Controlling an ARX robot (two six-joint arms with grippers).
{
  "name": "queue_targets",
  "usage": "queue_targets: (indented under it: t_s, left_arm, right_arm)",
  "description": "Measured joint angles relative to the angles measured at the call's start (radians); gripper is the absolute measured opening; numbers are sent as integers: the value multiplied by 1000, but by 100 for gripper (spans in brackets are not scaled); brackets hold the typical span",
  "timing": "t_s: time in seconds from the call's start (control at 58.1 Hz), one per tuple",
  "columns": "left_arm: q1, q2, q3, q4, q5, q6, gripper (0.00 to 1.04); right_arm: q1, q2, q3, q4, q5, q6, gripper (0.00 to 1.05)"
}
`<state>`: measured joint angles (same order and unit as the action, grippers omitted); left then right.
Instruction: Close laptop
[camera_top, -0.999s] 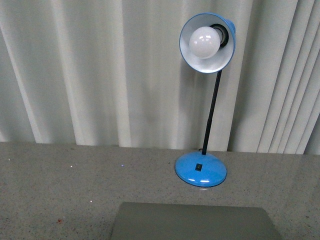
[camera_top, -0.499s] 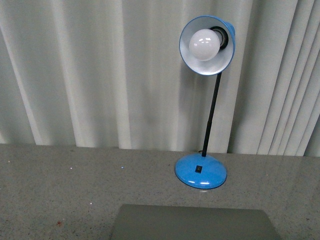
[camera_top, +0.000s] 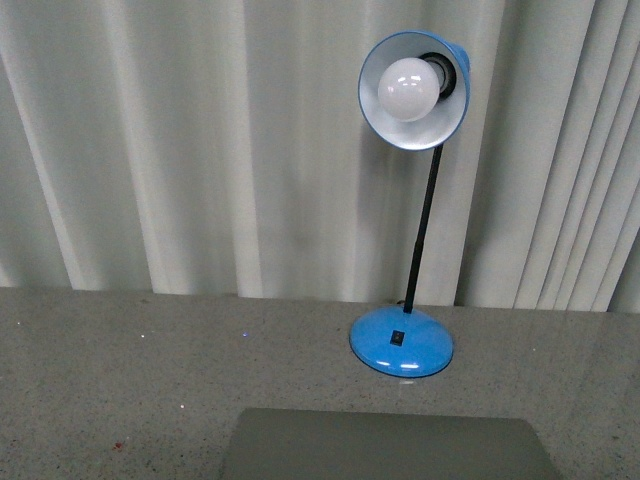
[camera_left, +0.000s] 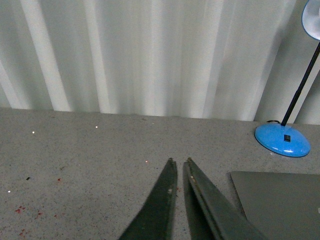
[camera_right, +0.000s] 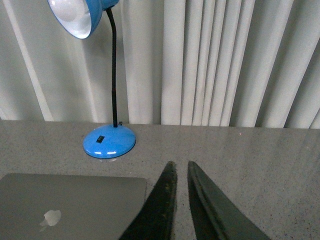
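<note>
The laptop (camera_top: 390, 445) lies flat on the grey speckled table with its grey-silver lid down. The shiny apple logo shows on the lid in the right wrist view (camera_right: 65, 205). A corner of the lid shows in the left wrist view (camera_left: 280, 200). My left gripper (camera_left: 179, 161) is shut and empty, above the table to the left of the laptop. My right gripper (camera_right: 181, 164) is shut and empty, above the table to the right of the laptop. Neither gripper shows in the front view.
A blue desk lamp (camera_top: 402, 340) with a white bulb stands just behind the laptop; it also shows in the left wrist view (camera_left: 282, 140) and the right wrist view (camera_right: 109, 141). Pale curtains (camera_top: 200, 150) hang behind the table (camera_top: 120, 370).
The front view has shifted very slightly; the laptop lid and lamp sit a few pixels lower than one second ago. Nothing else has moved.
</note>
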<state>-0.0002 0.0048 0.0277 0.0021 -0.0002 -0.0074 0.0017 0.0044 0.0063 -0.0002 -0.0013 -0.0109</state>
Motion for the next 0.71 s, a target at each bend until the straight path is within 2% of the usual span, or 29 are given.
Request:
queue_targets:
  t_s: [0.482, 0.516, 0.706]
  left_arm:
    - [0, -1, 0, -1, 0, 0, 97]
    - [0, -1, 0, -1, 0, 3, 100]
    - [0, -1, 0, -1, 0, 3, 98]
  right_arm:
    - [0, 0, 0, 0, 0, 0, 97]
    - [0, 0, 0, 0, 0, 0, 99]
    - [0, 0, 0, 0, 0, 0, 97]
